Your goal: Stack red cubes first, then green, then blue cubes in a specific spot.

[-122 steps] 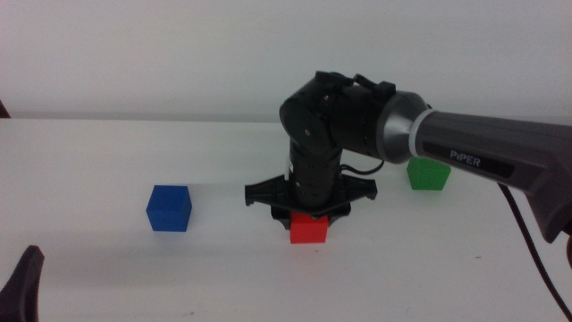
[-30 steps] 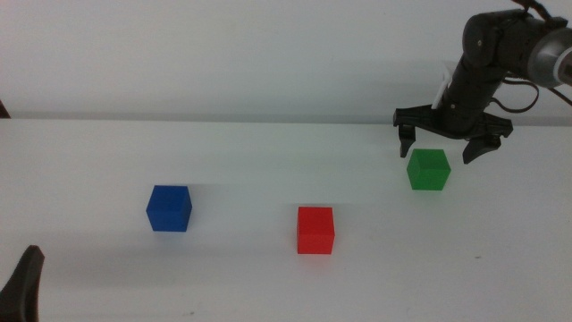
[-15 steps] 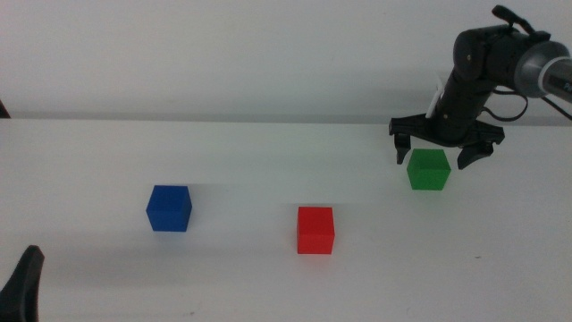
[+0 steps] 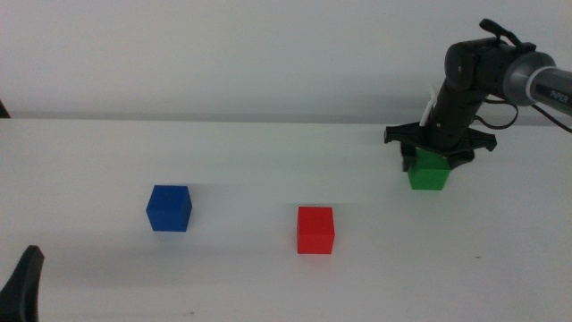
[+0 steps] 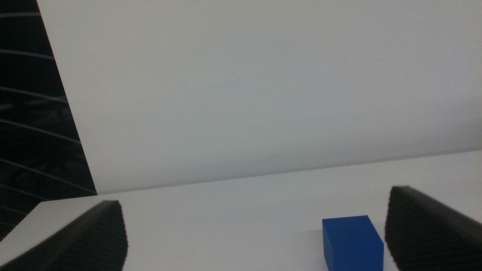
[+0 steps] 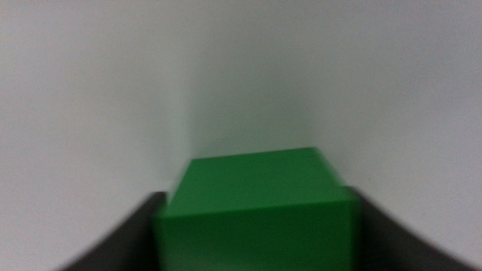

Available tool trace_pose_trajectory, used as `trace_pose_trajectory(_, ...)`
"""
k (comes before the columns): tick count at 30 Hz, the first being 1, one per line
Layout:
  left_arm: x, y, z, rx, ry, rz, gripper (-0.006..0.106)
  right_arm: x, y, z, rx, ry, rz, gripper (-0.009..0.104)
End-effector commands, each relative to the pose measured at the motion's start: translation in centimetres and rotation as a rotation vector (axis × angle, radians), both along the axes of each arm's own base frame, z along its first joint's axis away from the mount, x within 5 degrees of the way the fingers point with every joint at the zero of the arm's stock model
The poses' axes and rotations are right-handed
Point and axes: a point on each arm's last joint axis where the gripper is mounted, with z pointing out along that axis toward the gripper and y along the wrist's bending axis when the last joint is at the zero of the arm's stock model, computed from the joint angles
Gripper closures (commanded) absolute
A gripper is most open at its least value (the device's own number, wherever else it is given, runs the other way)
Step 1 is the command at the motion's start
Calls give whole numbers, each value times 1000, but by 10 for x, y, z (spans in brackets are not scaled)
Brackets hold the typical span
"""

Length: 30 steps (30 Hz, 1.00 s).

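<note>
since a moment ago the right gripper (image 4: 437, 154) has dropped onto the small solid green cube (image 4: 429, 170), at about 2 o'clock from the small matte red cube (image 4: 315, 230). its jaws straddle the green cube, spread and not yet clamped. step in hand: grasping green; next it needs closing, lifting, carrying onto red. the small deep blue cube (image 4: 169, 208) sits at 9 o'clock. the left gripper (image 5: 256, 233) waits, jaws wide apart, empty.

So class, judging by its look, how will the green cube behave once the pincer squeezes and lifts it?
The green cube looks solid and flat-faced, so it probably stays rigid and won't roll. Its matte sides should grip fairly well. The right pincer straddles it; being small, it likely lifts easily.
</note>
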Motion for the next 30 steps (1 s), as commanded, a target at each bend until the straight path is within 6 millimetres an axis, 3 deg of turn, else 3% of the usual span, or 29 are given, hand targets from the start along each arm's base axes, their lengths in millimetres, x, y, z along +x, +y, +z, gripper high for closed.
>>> trace_pose_trajectory(1,-1,0,-11,-17,-3,1,10,2,2,3,-8,-19,19,52)
trace_pose_trajectory(3,-1,0,-11,-17,-3,1,10,-3,8,15,-15,-19,36,73)
trace_pose_trajectory(5,-1,0,-11,-17,-3,1,10,-7,17,39,-20,-70,53,87)
trace_pose_trajectory(9,-1,0,-11,-17,-3,1,10,-30,49,101,4,-191,59,87)
trace_pose_trajectory(12,-1,0,-11,-17,-3,1,10,-53,79,128,3,-226,65,86)
trace_pose_trajectory(16,-1,0,-11,-19,-3,1,10,-80,126,132,8,-208,85,86)
trace_pose_trajectory(21,-1,0,-11,-19,-3,1,10,-109,176,120,14,-173,106,86)
trace_pose_trajectory(30,-1,0,-11,-17,-3,1,10,-135,207,113,-33,-163,95,86)
